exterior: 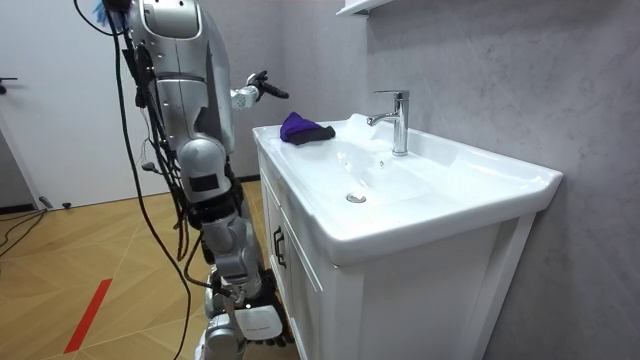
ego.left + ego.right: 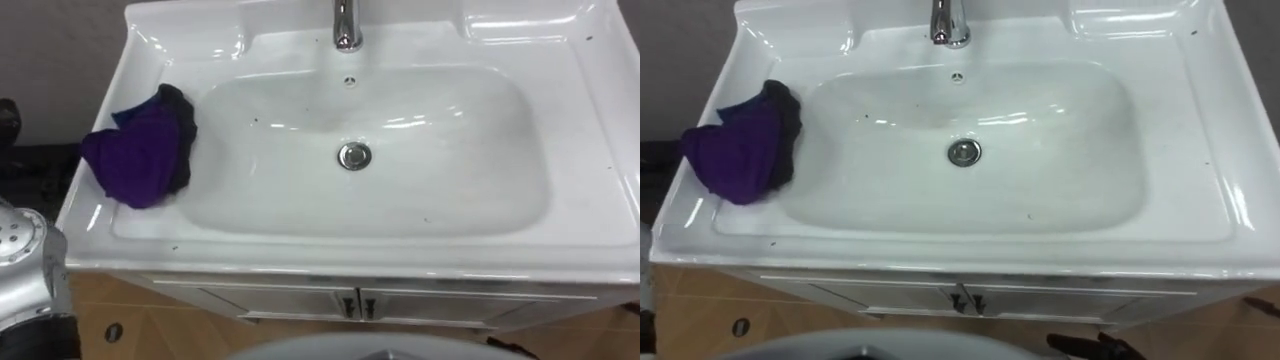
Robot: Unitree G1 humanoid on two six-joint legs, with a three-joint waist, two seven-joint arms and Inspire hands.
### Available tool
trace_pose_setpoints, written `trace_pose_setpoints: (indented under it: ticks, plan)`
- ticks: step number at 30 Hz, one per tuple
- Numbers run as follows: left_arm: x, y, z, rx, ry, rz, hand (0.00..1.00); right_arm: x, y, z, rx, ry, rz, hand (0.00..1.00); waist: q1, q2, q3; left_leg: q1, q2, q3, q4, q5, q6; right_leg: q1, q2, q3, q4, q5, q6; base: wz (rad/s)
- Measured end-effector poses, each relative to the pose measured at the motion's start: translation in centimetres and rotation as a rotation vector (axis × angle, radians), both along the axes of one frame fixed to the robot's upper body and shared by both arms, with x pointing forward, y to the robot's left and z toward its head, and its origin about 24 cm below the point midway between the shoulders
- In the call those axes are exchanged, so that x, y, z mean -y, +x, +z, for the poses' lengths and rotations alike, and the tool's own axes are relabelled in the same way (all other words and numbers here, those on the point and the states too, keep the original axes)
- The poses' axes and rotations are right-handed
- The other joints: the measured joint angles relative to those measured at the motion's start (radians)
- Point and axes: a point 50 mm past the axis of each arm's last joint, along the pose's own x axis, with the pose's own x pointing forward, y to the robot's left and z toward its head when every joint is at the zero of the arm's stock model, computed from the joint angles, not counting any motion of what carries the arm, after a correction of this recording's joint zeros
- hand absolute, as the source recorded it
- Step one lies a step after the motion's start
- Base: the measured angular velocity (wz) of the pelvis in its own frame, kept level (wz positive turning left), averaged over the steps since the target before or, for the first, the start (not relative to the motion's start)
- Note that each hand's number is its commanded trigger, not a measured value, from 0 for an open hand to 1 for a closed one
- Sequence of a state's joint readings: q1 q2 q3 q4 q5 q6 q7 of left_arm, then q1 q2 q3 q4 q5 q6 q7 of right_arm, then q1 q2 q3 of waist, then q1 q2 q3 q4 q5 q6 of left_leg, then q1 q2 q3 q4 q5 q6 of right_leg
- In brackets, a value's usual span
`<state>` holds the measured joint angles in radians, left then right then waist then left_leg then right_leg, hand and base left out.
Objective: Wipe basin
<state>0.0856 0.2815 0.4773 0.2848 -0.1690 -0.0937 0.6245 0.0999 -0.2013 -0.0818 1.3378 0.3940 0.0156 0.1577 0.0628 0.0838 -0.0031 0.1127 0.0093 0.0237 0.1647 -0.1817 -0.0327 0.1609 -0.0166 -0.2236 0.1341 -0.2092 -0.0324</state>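
A white basin (image 2: pixel 590 160) with a chrome drain (image 2: pixel 354 155) and a chrome tap (image 2: pixel 346 25) lies before me. A crumpled purple cloth (image 2: pixel 145 150) with a dark edge rests on the basin's left rim, partly over the bowl's slope. In the room view I stand at the basin's front, and my left hand (image 1: pixel 258 91) is raised in the air beside the cloth (image 1: pixel 304 129), open and apart from it. A dark bit of my right hand (image 2: pixel 1095 347) shows low under the basin's front edge.
Below the basin is a white cabinet with two doors and dark handles (image 2: pixel 355 305). A grey wall stands behind the tap. Wooden floor (image 1: pixel 90 260) spreads around the cabinet, with a red line on it.
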Motion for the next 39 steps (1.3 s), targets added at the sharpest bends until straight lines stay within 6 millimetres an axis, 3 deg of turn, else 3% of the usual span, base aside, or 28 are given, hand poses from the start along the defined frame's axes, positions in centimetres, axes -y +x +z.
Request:
trace_pose_setpoints:
  ticks: [4,12,19,25,29,32,39]
  plan:
    - [-0.7,-2.1,-2.2,-0.062,-0.089,0.055,0.00,0.0,0.0,0.0,0.005,0.012,0.007,0.00,0.001,-0.005,0.0013,-0.004,-0.004,-0.005,0.002,-0.002,0.004,0.005,-0.004,-0.023,0.001,-0.003,0.004,0.14]
    - [-0.8,-9.7,-9.6,-0.342,-0.367,0.163,0.00,0.0,0.1,0.1,0.020,0.061,0.026,0.00,0.038,-0.017,-0.0031,-0.017,-0.008,-0.005,0.019,-0.004,0.008,0.004,-0.016,-0.042,0.003,-0.008,0.008,0.07]
    - [2.0,-16.6,-14.3,-0.538,-0.617,0.257,0.00,0.2,-0.2,0.2,0.017,0.084,0.028,0.00,0.048,-0.028,0.0023,-0.029,-0.009,-0.004,0.033,-0.011,0.017,0.010,-0.020,-0.057,0.006,-0.013,0.014,0.11]
    - [5.4,-20.7,-16.7,-0.721,-0.789,0.249,0.00,0.1,-0.6,0.1,0.006,0.100,0.026,0.00,0.050,-0.039,0.0029,-0.032,-0.010,-0.005,0.036,-0.011,0.017,0.013,-0.022,-0.074,0.005,-0.014,0.014,0.06]
    - [7.2,-21.9,-17.6,-0.871,-0.838,0.123,0.00,-0.1,-0.6,0.1,0.002,0.104,0.040,0.00,0.048,-0.050,0.0036,-0.034,-0.010,-0.004,0.037,-0.011,0.017,0.014,-0.023,-0.078,0.005,-0.014,0.014,0.00]
    - [8.3,-21.5,-18.2,-0.964,-0.851,0.001,0.00,-0.3,-0.5,0.0,-0.003,0.106,0.066,0.00,0.047,-0.058,0.0037,-0.037,-0.011,-0.003,0.039,-0.011,0.018,0.013,-0.024,-0.082,0.004,-0.014,0.015,0.05]
    - [9.7,-18.4,-18.9,-1.062,-0.827,-0.252,0.00,-1.3,0.7,-0.2,-0.013,0.120,0.168,0.00,0.022,-0.097,0.0073,-0.062,-0.012,0.008,0.059,-0.011,0.018,0.010,-0.025,-0.094,-0.002,-0.016,0.016,0.07]
